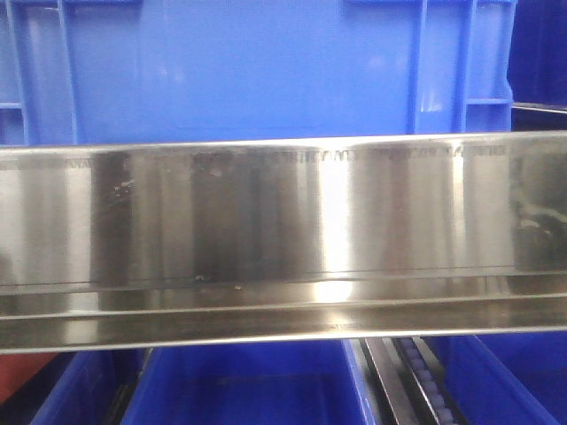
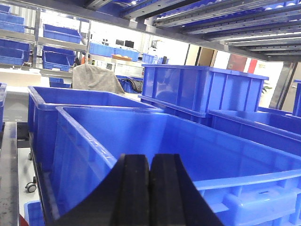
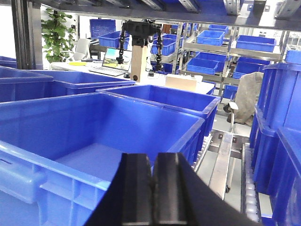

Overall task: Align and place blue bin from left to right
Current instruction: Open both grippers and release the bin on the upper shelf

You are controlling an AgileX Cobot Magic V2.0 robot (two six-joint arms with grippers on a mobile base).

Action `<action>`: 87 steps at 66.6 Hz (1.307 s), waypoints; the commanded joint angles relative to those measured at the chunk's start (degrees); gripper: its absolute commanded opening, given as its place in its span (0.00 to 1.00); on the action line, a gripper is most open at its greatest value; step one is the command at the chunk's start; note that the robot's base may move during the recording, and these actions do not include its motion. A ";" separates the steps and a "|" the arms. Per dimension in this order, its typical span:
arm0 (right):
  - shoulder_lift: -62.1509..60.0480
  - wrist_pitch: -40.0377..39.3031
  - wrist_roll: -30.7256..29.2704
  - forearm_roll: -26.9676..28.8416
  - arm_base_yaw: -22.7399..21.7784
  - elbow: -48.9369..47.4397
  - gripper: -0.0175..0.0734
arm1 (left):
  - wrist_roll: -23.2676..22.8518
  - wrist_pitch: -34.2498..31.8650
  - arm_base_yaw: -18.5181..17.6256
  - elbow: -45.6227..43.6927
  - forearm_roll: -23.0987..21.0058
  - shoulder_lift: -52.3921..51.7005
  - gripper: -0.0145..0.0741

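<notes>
Steel first: from the front view you've got a shiny stainless shelf rail (image 1: 283, 239) filling the frame, with the blue bin (image 1: 257, 71) sitting on the shelf right behind it, ribs near its corners.

Left wrist view: your left claw (image 2: 149, 188) is pinched closed on nothing, hovering at the near rim of an open blue tub (image 2: 155, 146) under the roller rack (image 2: 211, 23). The ribbed crate sits further back on the right.

Right wrist view: right claw (image 3: 153, 188) is closed and empty too, by the other end of the same tub (image 3: 94, 136). Warehouse shelving (image 3: 225, 42) behind.

Looks like you're between grabs; next you'd need to open both claws and reach for the bin's sides.
</notes>
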 commanded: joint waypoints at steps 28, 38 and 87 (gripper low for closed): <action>-0.34 -1.41 -0.32 -0.67 0.08 0.03 0.10 | 0.05 -1.08 -0.25 0.09 0.28 -0.32 0.04; -0.34 -1.41 -0.32 -0.67 0.08 0.03 0.10 | 0.05 -1.08 -0.25 0.09 0.28 -0.32 0.04; -0.34 -1.41 -0.32 -0.67 0.08 0.03 0.10 | 0.05 -1.08 -0.25 0.09 0.28 -0.32 0.04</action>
